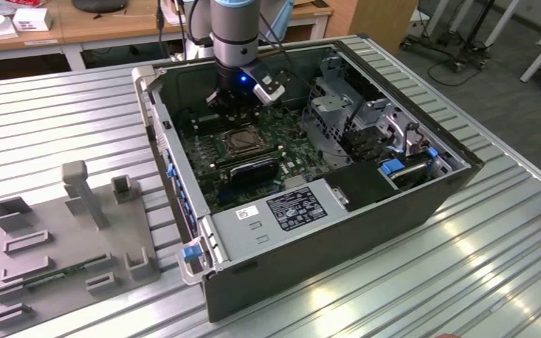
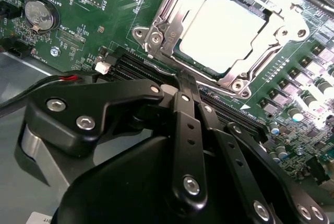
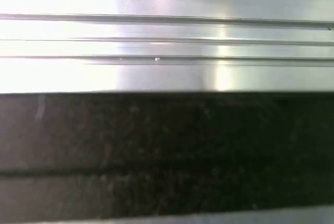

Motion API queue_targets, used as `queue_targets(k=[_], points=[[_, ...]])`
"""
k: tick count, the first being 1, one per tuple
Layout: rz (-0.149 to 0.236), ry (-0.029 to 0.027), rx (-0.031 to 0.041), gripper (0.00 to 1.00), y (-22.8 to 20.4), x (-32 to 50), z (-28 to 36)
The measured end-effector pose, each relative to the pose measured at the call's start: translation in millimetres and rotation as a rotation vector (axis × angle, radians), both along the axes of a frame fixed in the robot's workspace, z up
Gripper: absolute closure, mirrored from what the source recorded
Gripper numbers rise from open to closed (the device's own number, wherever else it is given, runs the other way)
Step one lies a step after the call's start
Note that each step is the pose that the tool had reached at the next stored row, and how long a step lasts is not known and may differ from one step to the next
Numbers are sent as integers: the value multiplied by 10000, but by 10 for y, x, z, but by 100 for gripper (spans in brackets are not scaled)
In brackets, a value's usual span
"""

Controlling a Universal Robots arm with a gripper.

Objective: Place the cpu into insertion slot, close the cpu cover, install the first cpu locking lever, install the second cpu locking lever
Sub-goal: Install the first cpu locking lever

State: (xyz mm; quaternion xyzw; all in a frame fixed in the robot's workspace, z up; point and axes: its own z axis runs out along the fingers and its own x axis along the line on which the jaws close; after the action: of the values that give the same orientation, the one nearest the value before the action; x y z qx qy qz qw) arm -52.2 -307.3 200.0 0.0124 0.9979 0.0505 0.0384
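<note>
In the second wrist view the cpu point(image 2: 222, 31), a pale square chip, lies flat in the insertion slot point(image 2: 151, 38). The cpu cover point(image 2: 175, 23), a silvery frame, lies down around the chip's edges. My gripper point(image 2: 187, 80) hovers just in front of the slot's near edge, its black fingers point(image 2: 183, 114) pressed together with nothing between them. In the exterior view the gripper point(image 1: 236, 116) reaches down into the open computer case, just behind the insertion slot point(image 1: 240, 141) on the green motherboard point(image 1: 280, 144). The locking lever on the slot's near side lies down along it; I cannot tell how the one on the far side stands.
The case's walls point(image 1: 163, 141) and a metal drive cage point(image 1: 346, 116) hem in the motherboard. Long black slots point(image 2: 130, 70) run beside the socket, and a coin battery point(image 2: 37, 15) sits nearby. A grey fixture plate point(image 1: 68, 239) lies on the ribbed metal table point(image 1: 54, 120) at the exterior view's left.
</note>
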Motion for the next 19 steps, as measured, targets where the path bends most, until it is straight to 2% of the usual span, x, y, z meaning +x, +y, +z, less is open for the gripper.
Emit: queue_targets(k=[10,19], points=[[-1,-1,1,89,26,0,0],[-1,0,1,89,28,0,0]])
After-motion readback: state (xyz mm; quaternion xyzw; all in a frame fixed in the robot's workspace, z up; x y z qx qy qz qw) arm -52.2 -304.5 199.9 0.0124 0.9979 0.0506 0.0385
